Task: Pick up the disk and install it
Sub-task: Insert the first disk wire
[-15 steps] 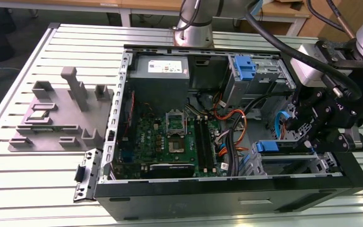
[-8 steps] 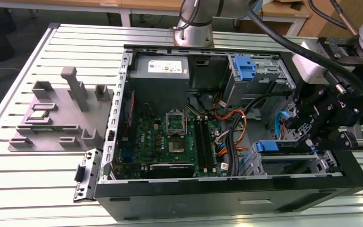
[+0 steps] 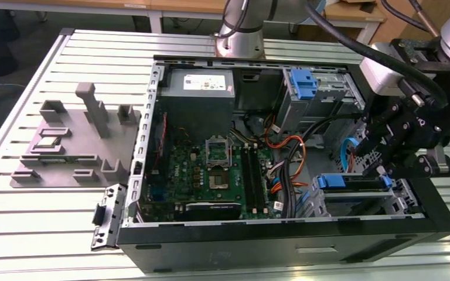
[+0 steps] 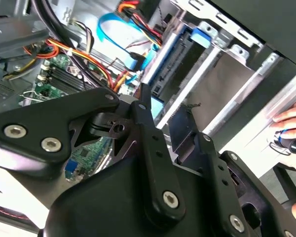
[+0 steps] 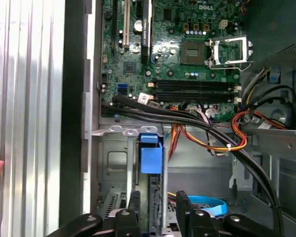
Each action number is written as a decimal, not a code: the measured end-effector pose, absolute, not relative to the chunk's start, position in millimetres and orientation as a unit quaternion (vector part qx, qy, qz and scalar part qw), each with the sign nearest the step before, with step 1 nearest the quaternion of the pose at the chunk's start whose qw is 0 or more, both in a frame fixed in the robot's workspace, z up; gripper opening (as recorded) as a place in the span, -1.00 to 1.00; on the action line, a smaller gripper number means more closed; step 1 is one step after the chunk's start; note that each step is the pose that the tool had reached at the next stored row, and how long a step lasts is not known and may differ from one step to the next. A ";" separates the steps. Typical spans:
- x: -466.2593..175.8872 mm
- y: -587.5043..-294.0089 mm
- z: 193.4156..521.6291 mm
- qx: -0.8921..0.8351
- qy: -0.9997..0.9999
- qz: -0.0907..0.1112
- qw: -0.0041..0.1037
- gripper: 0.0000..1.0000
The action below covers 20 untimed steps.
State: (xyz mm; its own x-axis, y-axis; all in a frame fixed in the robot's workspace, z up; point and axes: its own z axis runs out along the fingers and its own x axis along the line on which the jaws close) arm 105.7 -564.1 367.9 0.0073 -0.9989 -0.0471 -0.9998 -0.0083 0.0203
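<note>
Straddles the disk with the gripper parted, clamping nothing (a gap visible on either side in the first wrist view). Finds that disk standing edgewise in the drive cage at the exterior view's right. Risks, by my reckoning, jamming the carrier against the cage rails if tilted, or snagging the nearby orange cables.
</note>
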 end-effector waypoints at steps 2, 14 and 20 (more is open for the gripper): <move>105.7 -560.3 367.9 -0.710 0.704 0.024 0.009 -0.15; 106.1 -536.0 367.6 -0.710 0.704 0.026 0.012 -0.15; 115.8 -535.7 366.6 -0.710 0.704 0.026 0.012 -0.15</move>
State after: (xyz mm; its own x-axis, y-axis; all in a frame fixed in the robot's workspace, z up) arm 115.8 -535.7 366.6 0.0073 -0.9985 -0.0542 -0.9998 -0.0084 0.0203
